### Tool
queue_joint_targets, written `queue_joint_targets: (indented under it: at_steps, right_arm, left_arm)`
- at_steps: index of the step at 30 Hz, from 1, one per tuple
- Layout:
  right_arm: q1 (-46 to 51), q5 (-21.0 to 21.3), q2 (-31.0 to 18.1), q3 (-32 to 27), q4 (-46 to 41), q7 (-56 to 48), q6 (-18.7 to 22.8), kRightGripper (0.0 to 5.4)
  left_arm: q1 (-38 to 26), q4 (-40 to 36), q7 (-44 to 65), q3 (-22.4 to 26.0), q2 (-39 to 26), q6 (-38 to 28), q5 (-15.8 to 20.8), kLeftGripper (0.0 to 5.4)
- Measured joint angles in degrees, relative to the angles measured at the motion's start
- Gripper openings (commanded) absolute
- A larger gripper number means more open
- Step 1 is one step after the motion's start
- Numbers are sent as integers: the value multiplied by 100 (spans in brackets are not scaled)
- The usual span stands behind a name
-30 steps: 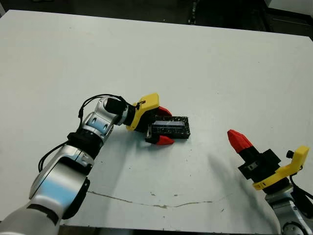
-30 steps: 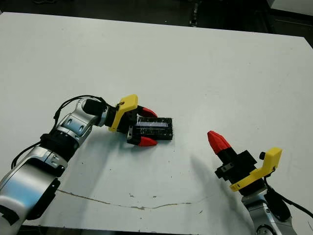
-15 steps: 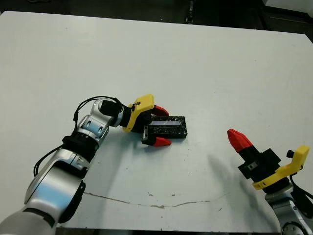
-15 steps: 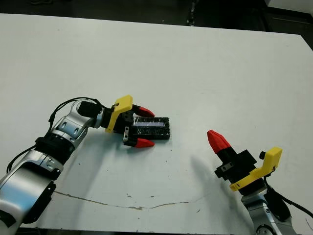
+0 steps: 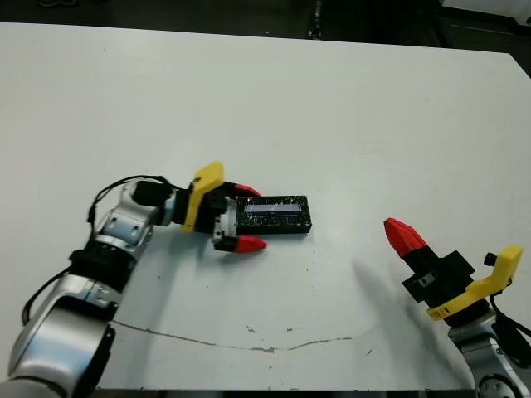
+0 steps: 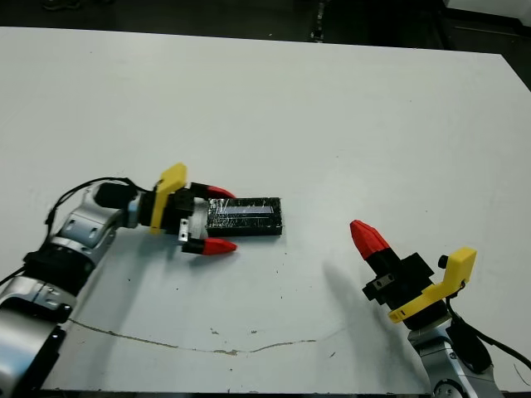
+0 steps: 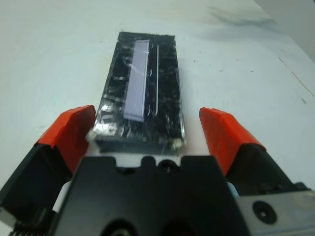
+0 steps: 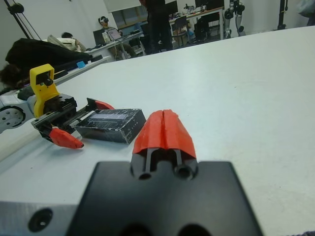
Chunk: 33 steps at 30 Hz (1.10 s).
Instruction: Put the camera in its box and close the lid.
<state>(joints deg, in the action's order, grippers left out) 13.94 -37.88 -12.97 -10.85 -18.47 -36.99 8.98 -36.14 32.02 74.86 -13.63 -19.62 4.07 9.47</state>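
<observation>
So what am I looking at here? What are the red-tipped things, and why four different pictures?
It is a two-armed robot at a white table. The red-tipped parts are its jaws. Two pictures come from a stereo camera on its head, looking down; the other two come from cameras on its wrists, looking along each arm's own fingers.

The left gripper has its jaws open, one finger on each side of the end of a small closed box, whose glossy black lid faces up. In the left wrist view there is a clear gap on the right side, so it is not squeezing the box.

The right gripper is off to the side, above the table, with its jaws shut on nothing.

Beyond the table, the right wrist view shows a room with desks and people.
</observation>
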Motion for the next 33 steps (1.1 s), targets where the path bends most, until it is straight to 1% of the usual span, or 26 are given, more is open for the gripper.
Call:
queue_joint_targets:
  at_steps: [3,9,16,21,23,26,29,31,33]
  right_arm:
    - [-23,-16,0,-3,81,-72,-33,0]
    - [-72,2,0,-5,165,-111,-89,0]
    - [-171,23,1,-6,241,-164,-128,0]
    - [-194,19,2,-9,291,-216,-144,0]
    - [-199,18,2,-8,318,-247,-144,0]
    - [-201,19,5,-8,323,-252,-146,0]
    - [-203,20,10,-5,327,-255,-151,0]
    - [-204,21,10,-2,329,-257,-152,0]
    - [-204,27,10,4,322,-250,-151,0]
  left_arm:
    - [45,-2,0,60,-80,8,60,539]
    - [113,7,-53,152,-177,-39,66,539]
    - [298,-15,-194,430,-507,-168,109,539]
    - [586,-172,-181,717,-788,-199,279,539]
    - [722,-262,-116,843,-917,-171,404,539]
    - [932,-467,-45,995,-1108,-13,585,539]
    - [1123,-797,-44,1125,-1330,245,632,539]
    - [1225,-1122,-71,1230,-1462,488,755,539]
    - [1283,-1448,-122,1394,-1548,717,958,539]
